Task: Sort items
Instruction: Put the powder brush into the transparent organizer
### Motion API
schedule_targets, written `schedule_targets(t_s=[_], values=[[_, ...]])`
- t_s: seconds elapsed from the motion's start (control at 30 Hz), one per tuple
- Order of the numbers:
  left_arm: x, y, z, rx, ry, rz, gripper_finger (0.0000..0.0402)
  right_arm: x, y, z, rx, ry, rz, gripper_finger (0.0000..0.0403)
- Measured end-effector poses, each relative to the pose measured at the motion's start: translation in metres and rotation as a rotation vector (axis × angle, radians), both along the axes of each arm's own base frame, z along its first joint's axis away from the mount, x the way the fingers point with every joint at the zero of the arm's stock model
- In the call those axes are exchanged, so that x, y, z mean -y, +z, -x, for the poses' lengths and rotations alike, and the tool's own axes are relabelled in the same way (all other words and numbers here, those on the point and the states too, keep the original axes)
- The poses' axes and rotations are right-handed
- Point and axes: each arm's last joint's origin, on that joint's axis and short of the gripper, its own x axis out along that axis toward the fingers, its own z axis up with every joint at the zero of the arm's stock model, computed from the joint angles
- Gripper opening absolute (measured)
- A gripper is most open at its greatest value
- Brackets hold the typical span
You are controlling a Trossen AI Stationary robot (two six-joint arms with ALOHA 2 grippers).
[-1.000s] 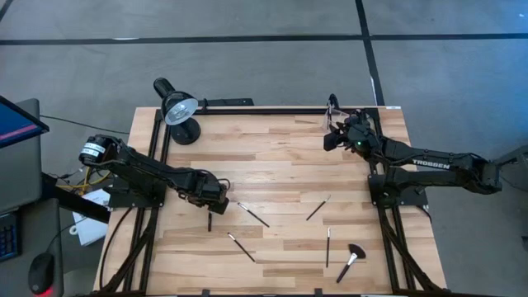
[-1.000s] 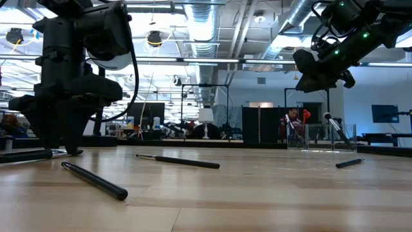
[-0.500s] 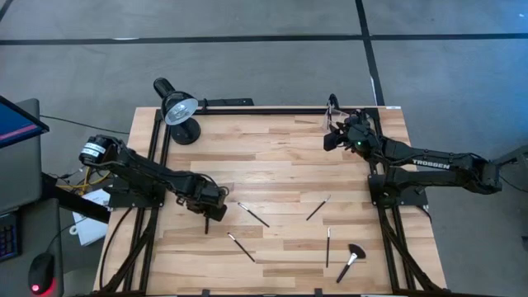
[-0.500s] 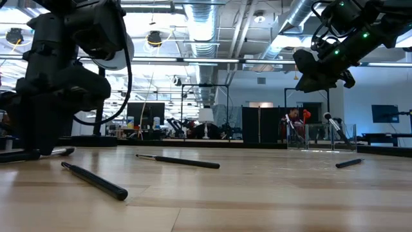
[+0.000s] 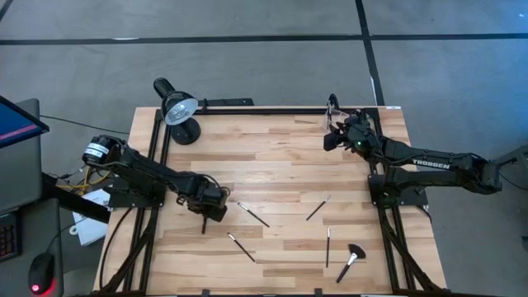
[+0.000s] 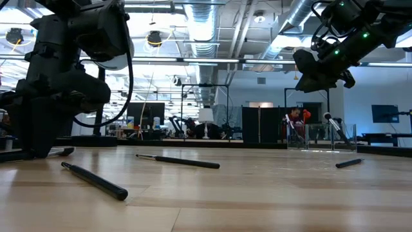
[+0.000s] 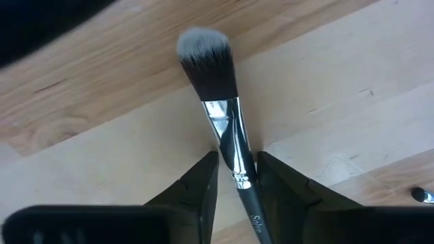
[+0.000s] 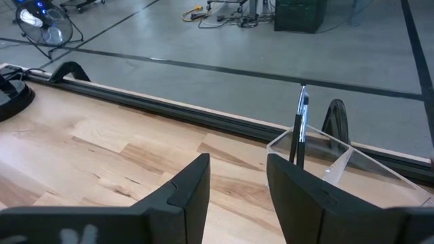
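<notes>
High view: five brushes lie loose on the worktop (image 5: 280,165), one a fan brush (image 5: 350,261) at the near right. The left pincer (image 7: 237,181) has its fingers around a sixth, the grey-tipped brush (image 7: 215,95). The right pincer (image 8: 237,177), open and empty, hangs by the clear box (image 8: 325,156) holding more brushes. A black lamp (image 5: 177,109) stands far left.

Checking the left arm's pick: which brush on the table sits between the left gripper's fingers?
The grey-tipped, silver-ferruled brush sits between the left gripper; the other brushes lie apart.
</notes>
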Motion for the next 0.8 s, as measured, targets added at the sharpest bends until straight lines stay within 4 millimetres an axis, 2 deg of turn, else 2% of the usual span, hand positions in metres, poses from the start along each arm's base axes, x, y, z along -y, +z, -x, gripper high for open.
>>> schedule_targets(t_s=[0.3,0.8], values=[[0.0001,-0.0001,0.0011,-0.001,-0.037,-0.012,0.0041,0.0000,0.0000,0.0000,0.000,0.000,0.000,0.0134],[-0.0010,0.0025,0.0019,0.026,-0.087,-0.019,0.0040,0.0000,-0.0001,0.0000,0.000,0.000,0.000,0.0138]])
